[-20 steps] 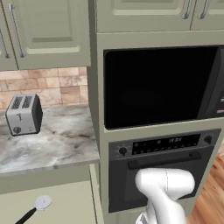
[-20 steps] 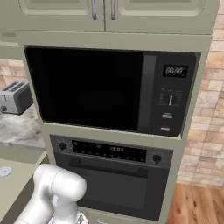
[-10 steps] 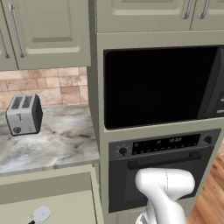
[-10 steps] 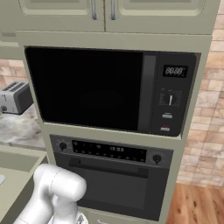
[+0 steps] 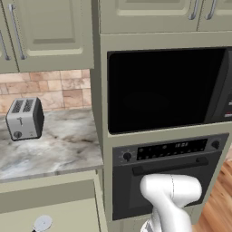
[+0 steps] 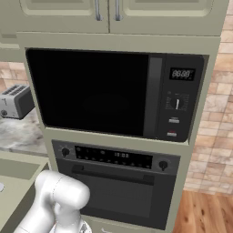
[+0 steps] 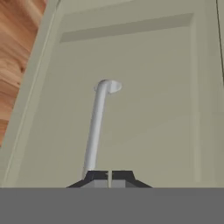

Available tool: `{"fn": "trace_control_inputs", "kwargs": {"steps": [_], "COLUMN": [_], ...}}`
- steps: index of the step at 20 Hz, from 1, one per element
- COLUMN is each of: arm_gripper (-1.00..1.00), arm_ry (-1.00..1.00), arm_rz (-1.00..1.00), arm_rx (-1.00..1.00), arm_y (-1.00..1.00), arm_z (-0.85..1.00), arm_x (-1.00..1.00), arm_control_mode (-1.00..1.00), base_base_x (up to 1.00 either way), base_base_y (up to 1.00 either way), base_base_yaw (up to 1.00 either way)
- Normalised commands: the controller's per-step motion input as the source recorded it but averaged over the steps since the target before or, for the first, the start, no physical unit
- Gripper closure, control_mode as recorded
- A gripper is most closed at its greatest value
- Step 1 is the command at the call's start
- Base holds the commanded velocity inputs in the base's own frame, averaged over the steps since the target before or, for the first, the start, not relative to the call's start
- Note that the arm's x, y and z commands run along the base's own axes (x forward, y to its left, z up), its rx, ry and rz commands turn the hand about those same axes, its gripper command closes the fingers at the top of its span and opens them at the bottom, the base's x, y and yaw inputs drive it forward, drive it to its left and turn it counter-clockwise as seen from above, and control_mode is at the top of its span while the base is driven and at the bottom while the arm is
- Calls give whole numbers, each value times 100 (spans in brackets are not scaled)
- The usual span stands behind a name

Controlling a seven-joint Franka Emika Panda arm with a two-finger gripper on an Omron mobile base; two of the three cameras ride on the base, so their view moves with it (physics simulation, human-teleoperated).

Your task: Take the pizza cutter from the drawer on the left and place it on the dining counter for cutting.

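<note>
The drawer (image 5: 54, 206) stands pulled out at the lower left, under the marble top. In it lies the pizza cutter (image 5: 43, 223); its pale round wheel shows and its handle is cut off by the frame edge. In the hand view my gripper (image 7: 109, 178) is shut, fingertips almost touching with nothing between them. It sits right at an olive-beige front (image 7: 153, 118) with a silver bar handle (image 7: 97, 127), whose near end runs down beside the left fingertip (image 7: 98, 177). The dining counter is out of view.
A silver toaster (image 5: 25, 118) stands on the small marble top (image 5: 59, 149). A built-in microwave (image 6: 113, 93) sits above an oven (image 6: 118, 186) straight ahead. My white arm (image 5: 170, 195) bends low before the oven. Wood floor (image 6: 205, 214) lies at the right.
The drawer has slid further out, carrying the pizza cutter toward me. The fingers have closed fully together. The rest of the scene has not shifted.
</note>
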Motion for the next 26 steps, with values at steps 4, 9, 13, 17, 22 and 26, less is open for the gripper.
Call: {"fn": "trace_control_inputs", "kwargs": {"steps": [4, 9, 13, 17, 22, 26], "arm_gripper": [100, 100, 100, 100, 100, 100], "arm_ry": [0, 0, 0, -4, -3, -1], "arm_rz": [-4, -7, -9, -11, -11, -11], "arm_rx": [0, 1, 3, 5, 7, 11], "arm_y": [0, 0, -2, -15, -20, -18], "arm_z": [44, 62, 71, 71, 71, 54], "arm_x": [-13, 0, 2, 16, 23, 27], "arm_control_mode": [-100, -100, -100, -100, -100, -100], "base_base_x": [0, 0, 0, 0, 0, 0], "base_base_y": [0, 0, 0, 0, 0, 0], "base_base_yaw": [0, 0, 0, 0, 0, 0]}}
